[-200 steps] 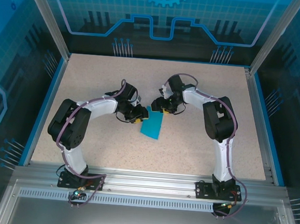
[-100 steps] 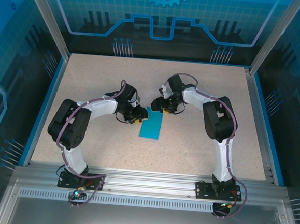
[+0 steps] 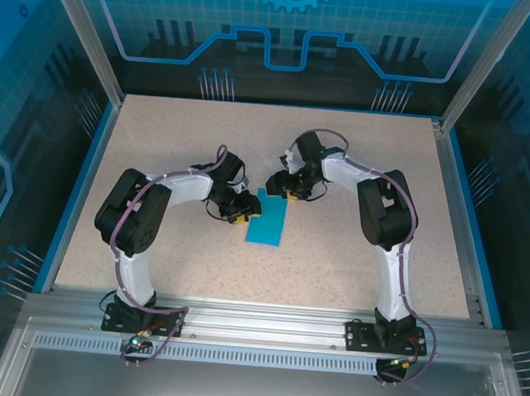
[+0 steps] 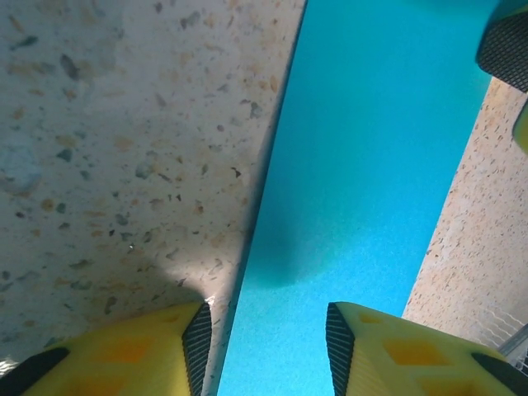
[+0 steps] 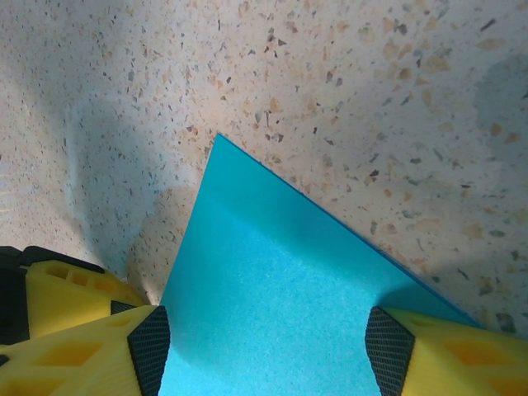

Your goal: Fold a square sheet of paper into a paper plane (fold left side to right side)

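Cyan-blue sheet of paper (image 3: pixel 268 222) lies flat, doubled over into a narrow strip, with the speckled beige table (image 3: pixel 360 160) under it. Both arms are down at that strip.

On the near side, the left claw (image 3: pixel 242 213) sits at the paper's left long edge, about halfway along it. Through the left wrist camera its yellow fingers (image 4: pixel 124 355) stand apart. One is off the paper over bare table, the other over the blue, and the long edge runs up between them. Nothing is pinched, so that claw is released. The edge throws a thin shadow to the paper's left.

Over at the paper's far end is the right claw (image 3: pixel 284 190). Its own wrist camera shows its two fingers spread wide, one at each side of the paper, with a sharp corner of the sheet pointing away between them. It is released as well, gripping nothing. One black pad (image 4: pixel 507 49) of that claw shows at the paper's right edge in the left wrist view.
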You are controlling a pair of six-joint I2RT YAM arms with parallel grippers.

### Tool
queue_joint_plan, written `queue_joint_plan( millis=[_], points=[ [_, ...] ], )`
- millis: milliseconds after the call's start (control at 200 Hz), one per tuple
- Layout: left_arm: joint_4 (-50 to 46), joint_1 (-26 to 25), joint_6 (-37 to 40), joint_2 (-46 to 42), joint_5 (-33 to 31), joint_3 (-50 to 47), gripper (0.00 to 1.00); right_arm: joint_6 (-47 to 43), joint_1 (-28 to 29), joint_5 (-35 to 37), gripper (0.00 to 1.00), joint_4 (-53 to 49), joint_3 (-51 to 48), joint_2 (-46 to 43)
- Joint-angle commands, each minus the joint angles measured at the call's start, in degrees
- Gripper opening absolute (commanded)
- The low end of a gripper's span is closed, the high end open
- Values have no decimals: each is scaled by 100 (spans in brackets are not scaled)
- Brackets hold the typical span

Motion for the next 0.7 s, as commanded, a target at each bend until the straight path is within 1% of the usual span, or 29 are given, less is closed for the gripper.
queue_joint_plan(
  millis=[0,110,695],
  points=[
    [52,-3,150,161,143,107,41,-96,20,88,69,-161,16,318],
    [64,-13,158,161,164,100,37,-96,21,90,69,-154,7,318],
    [46,-17,140,-289,36,-129,31,-96,25,89,70,-151,-25,327]
  ],
)
